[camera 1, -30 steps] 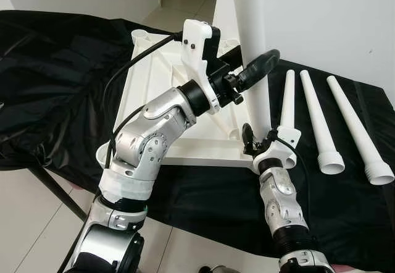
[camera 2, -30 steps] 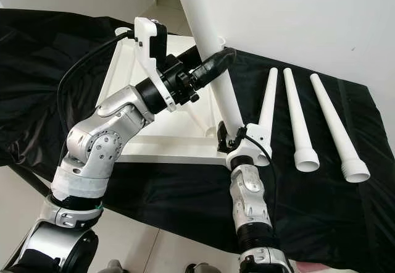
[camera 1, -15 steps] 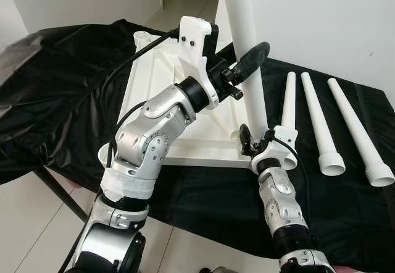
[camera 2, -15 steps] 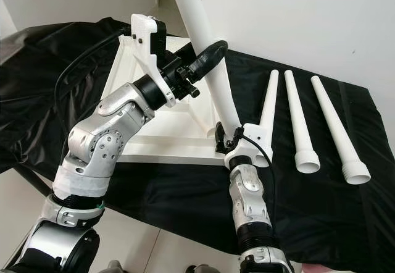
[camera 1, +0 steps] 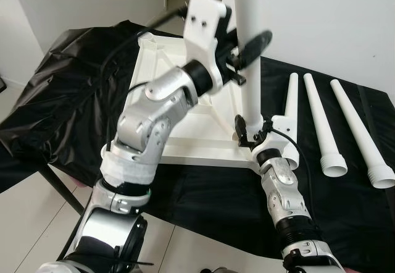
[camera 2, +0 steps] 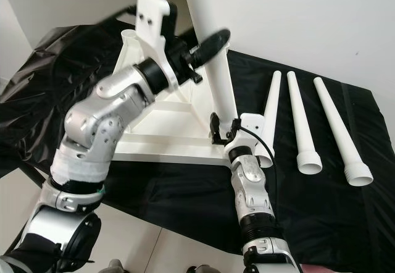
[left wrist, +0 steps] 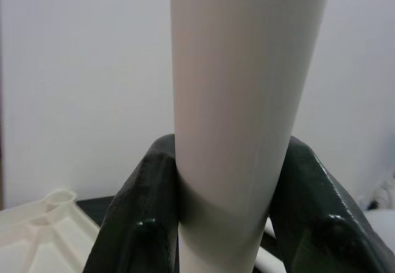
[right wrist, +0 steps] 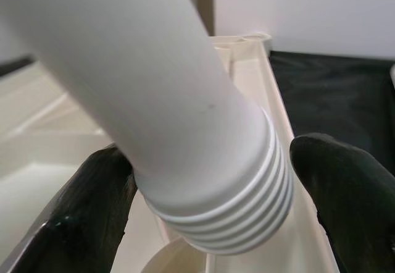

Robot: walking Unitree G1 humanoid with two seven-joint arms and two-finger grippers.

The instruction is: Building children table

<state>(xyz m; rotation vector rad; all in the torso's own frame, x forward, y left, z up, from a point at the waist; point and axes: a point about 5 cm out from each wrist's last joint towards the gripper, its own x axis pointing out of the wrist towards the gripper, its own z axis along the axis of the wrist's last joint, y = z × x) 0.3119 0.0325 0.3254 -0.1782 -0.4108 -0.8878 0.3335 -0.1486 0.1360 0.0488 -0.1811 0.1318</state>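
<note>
The leg [camera 1: 250, 50] now stands more upright over the tabletop's [camera 1: 154, 69] near right corner. The left gripper [camera 1: 247, 47] grasps it; the right gripper [right wrist: 203, 211] is released around the thread, which is still clear of the socket.

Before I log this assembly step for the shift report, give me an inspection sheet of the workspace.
Surface: black cloth over the table.
Job's things: white tabletop lying underside up; white leg held upright, its threaded end above a corner socket; three spare legs lying beside it.
Clutter: nothing seen.
Grippers: left gripper shut on the leg; right gripper open, fingers either side of the threaded end.
Cables: black cable along the left arm.
Surroundings: white wall, tiled floor.
</note>
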